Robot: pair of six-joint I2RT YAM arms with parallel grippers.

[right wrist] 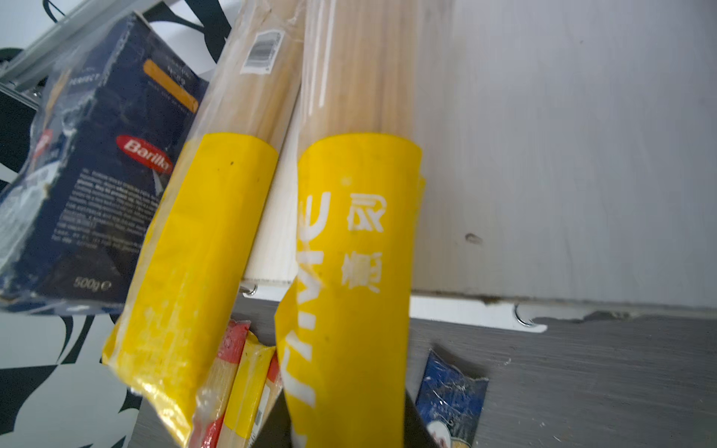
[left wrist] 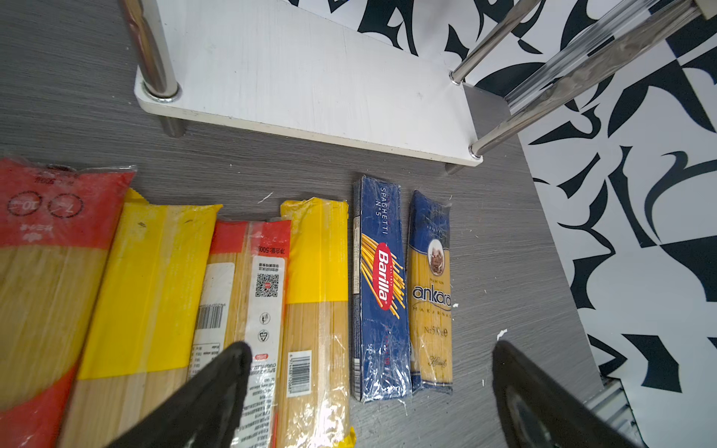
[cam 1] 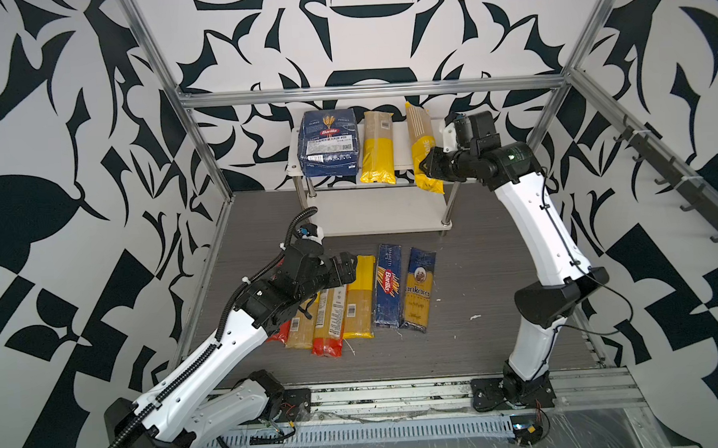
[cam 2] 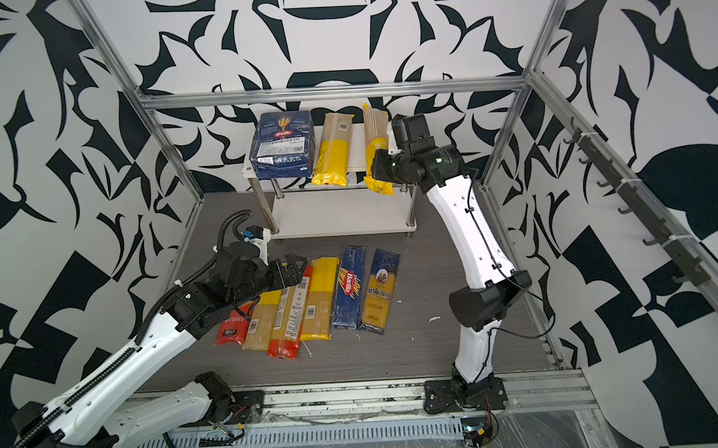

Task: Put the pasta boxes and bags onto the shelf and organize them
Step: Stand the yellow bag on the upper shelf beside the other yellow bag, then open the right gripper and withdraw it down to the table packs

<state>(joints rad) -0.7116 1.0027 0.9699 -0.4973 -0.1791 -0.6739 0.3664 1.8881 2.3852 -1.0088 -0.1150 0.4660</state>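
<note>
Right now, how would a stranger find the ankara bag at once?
Find the white shelf; pasta packs lie in a row on the grey table before it. The ankara bag lies rightmost, beside the narrow Barilla box; only it carries an oval portrait.

Pasta boxes: 2, both blue: 1 bulky box (cam 1: 329, 145) + 1 slim box (cam 1: 387, 290). Spaghetti bags: 7 total: 4 yellow, i.e. 1 lettered yellow bag (cam 1: 420, 139) + 3 plain yellow bags (cam 1: 378, 149) (cam 1: 358, 304) (left wrist: 155, 279); 2 red bags (cam 2: 232, 328) (cam 1: 328, 346); 1 blue-topped bag (cam 1: 418, 291). Shelf (cam 1: 381, 211): 1, w/ 2 white boards (cam 1: 400, 148) (cam 1: 348, 217) & 4 chrome posts (cam 1: 452, 202). Robot arms (cam 1: 213, 360) (cam 1: 532, 221): 2.
</note>
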